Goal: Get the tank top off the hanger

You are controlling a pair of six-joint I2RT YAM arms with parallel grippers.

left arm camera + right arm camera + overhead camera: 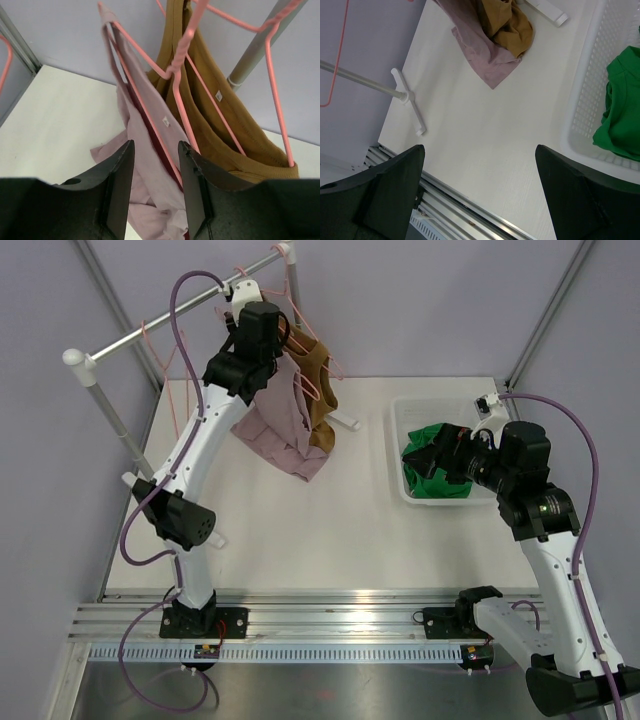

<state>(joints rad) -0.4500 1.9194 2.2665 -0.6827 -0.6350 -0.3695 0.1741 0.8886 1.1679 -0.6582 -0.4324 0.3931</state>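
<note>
Two tops hang from pink hangers on the rail [150,330]: the mauve tank top [150,135], drooping low toward the table [330,530], and a brown top [220,125] just beside it. My left pincer [156,150] is up at the mauve one's hanger [146,107], fingers parted, nothing clamped. My right pincer [479,150] hangs spread wide by the white basket [398,425], which holds one green garment [435,465].
</note>
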